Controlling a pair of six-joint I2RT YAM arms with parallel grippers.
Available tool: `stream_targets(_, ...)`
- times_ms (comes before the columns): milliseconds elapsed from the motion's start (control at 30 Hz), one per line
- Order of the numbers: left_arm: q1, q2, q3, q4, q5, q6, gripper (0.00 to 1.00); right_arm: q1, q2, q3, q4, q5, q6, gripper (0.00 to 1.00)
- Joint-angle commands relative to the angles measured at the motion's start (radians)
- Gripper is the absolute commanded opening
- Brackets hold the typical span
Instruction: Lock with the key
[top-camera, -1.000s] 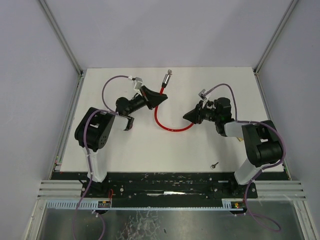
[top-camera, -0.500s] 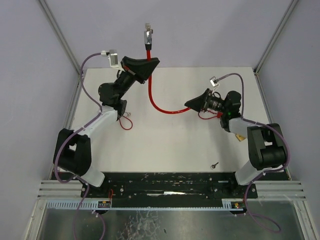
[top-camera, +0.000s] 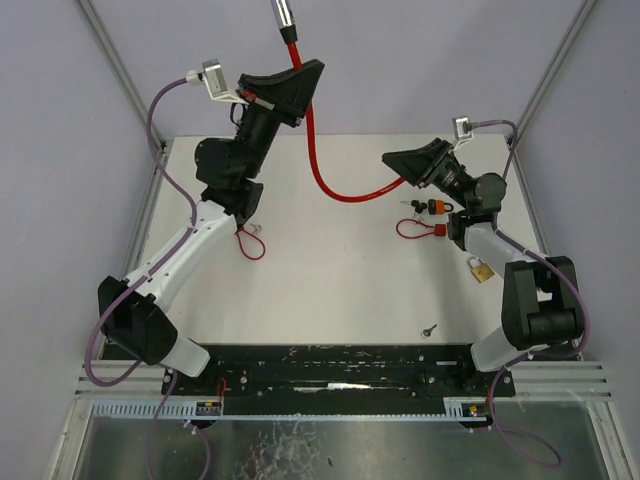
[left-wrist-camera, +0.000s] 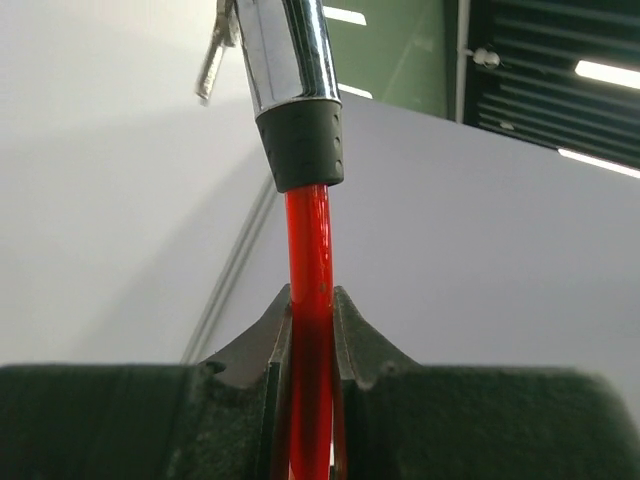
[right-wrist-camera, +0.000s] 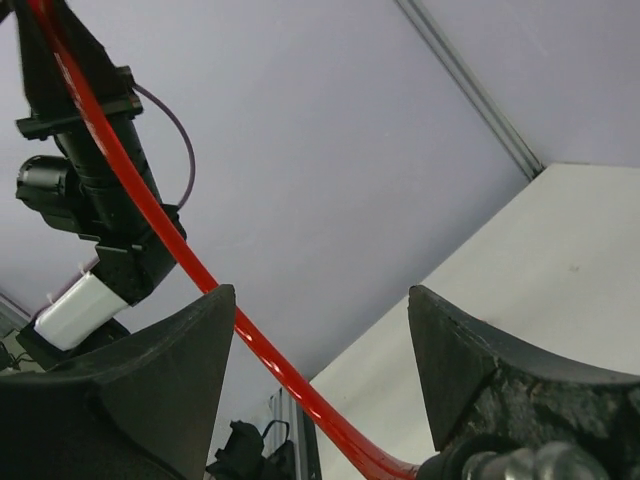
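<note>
left wrist: we see the left gripper (left-wrist-camera: 312, 312) pinching the red cable lock (left-wrist-camera: 308, 235) just under its chrome end (left-wrist-camera: 285, 50); the right gripper (right-wrist-camera: 320, 305) has its fingers (right-wrist-camera: 160, 375) spread around that cable.

Bright, even light; faint shadows on the table (top-camera: 330, 300). In the left wrist view ceiling strips (left-wrist-camera: 605, 72) glow and the chrome end (left-wrist-camera: 285, 50) glints.

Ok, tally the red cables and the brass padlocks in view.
Red cables: 3 (long cable, left loop, right loop)
Brass padlock: 1
Total: 4
</note>
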Motion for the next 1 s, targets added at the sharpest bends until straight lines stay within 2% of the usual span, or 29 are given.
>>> stream_targets(0,0.003,-0.011,0.076,-0.054,-0.147,0.012,0.0,-0.025,-0.065,0.021,0.024,0.082,0.045,0.76)
stream_targets(133,0.002,0.013,0.154,-0.078,-0.168,0.017,0.0,-0.049,-0.039,0.011,0.101,0.082,0.158,0.77)
stream_targets(333,0.002,0.049,0.294,-0.104,-0.168,0.005,0.0,-0.08,-0.024,0.011,0.132,0.069,0.231,0.81)
stream_targets(533,0.002,0.05,0.378,-0.148,-0.199,0.051,0.0,-0.124,0.018,0.036,0.305,0.059,0.412,0.87)
stream_targets(833,0.002,0.101,0.47,-0.159,-0.216,0.014,0.0,-0.126,-0.024,-0.042,0.277,0.115,0.385,0.9)
stream_targets(967,0.002,0.12,0.536,-0.173,-0.237,0.025,0.0,-0.13,-0.028,-0.103,0.214,0.14,0.35,0.9)
